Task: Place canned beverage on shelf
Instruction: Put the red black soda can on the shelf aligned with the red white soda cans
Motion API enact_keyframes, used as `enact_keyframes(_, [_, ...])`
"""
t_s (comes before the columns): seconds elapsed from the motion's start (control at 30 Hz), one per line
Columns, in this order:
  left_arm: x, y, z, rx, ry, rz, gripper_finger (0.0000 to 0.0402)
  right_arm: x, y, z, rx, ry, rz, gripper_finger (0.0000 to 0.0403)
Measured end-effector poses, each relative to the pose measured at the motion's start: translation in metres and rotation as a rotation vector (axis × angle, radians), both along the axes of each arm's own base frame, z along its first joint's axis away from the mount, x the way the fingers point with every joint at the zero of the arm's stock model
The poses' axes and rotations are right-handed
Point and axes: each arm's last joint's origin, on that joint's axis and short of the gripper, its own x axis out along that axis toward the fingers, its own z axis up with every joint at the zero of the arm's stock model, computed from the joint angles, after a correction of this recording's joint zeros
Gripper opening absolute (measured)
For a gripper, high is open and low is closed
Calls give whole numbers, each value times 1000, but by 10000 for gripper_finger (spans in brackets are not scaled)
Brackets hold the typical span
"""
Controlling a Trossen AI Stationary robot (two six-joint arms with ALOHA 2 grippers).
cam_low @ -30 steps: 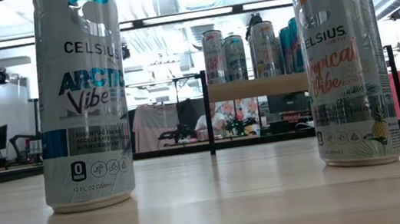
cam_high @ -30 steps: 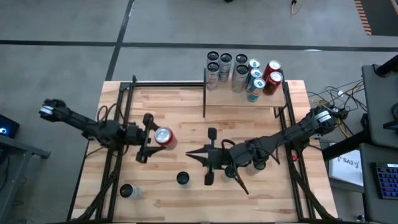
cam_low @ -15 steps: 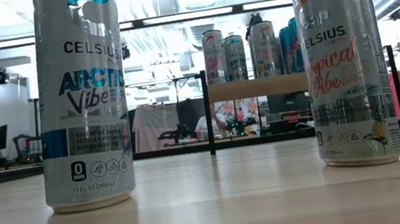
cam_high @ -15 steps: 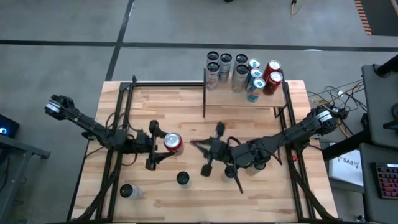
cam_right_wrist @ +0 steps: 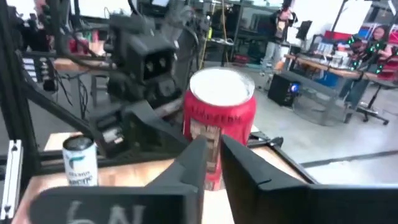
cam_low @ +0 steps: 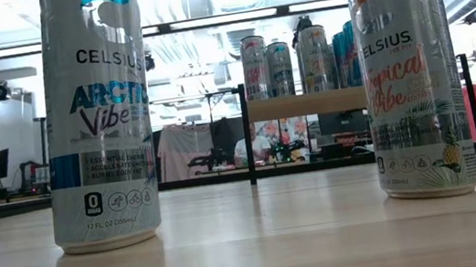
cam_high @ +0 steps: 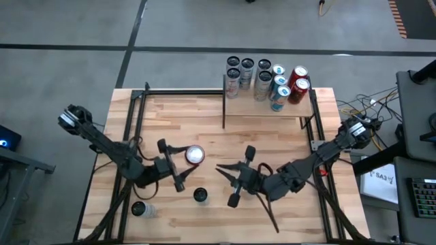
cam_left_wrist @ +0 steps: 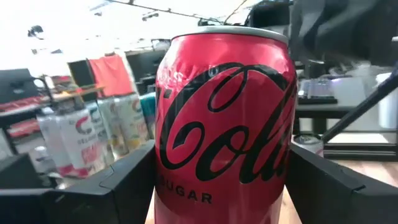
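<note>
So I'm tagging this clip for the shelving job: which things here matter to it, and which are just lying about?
In the job:
- red cola can, held in the left hand
- shelf, already carrying cans
- right hand, close by the can

Lying about:
- two cans standing near the table's front
- cables beside the table

The left arm reaches in from nine o'clock, its left gripper (cam_high: pixel 178 165) clamped around a red can (cam_high: pixel 194 155). The right arm stretches in from three o'clock, its right gripper (cam_high: pixel 234 182) nearly closed, holding nothing.
</note>
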Motion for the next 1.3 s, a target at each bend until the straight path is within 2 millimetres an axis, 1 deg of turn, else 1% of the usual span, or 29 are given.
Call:
enact_keyframes(0.07, [6, -4, 3, 27, 17, 44, 284, 2, -3, -3, 24, -1, -8, 60])
enact_keyframes(0.13, [12, -8, 5, 60, 41, 74, 284, 4, -7, -4, 68, -9, -24, 96])
enact_keyframes(0.27, [21, -13, 6, 108, 67, 85, 284, 7, -15, -8, 107, 13, -51, 187])
enact_keyframes(0.43, [25, -11, 4, 112, 78, 112, 284, 12, -15, -12, 52, 24, -54, 297])
enact_keyframes(0.5, [26, -9, 2, 104, 77, 119, 284, 19, -14, -17, 12, 23, -31, 329])
enact_keyframes(0.57, [27, -7, 0, 93, 71, 108, 284, 27, -15, -20, -16, 1, -26, 353])
enact_keyframes(0.63, [27, -5, -2, 71, 61, 109, 284, 36, -19, -23, -28, -33, -44, 365])
enact_keyframes(0.77, [26, -3, -2, 46, 35, 118, 284, 45, -27, -26, -36, -82, -78, 368])
enact_keyframes(0.87, [28, -4, -5, 75, 47, 70, 284, 49, -31, -28, -40, -82, -60, 368])
enact_keyframes(1.07, [28, -1, -5, 68, 40, 85, 284, 51, -33, -27, -41, -89, -4, 368])
enact_keyframes(1.23, [28, -1, -4, 62, 36, 89, 284, 55, -43, -27, -36, -93, -16, 366])
enact_keyframes(1.3, [29, -1, -5, 65, 36, 68, 284, 57, -47, -27, -32, -98, -6, 358])
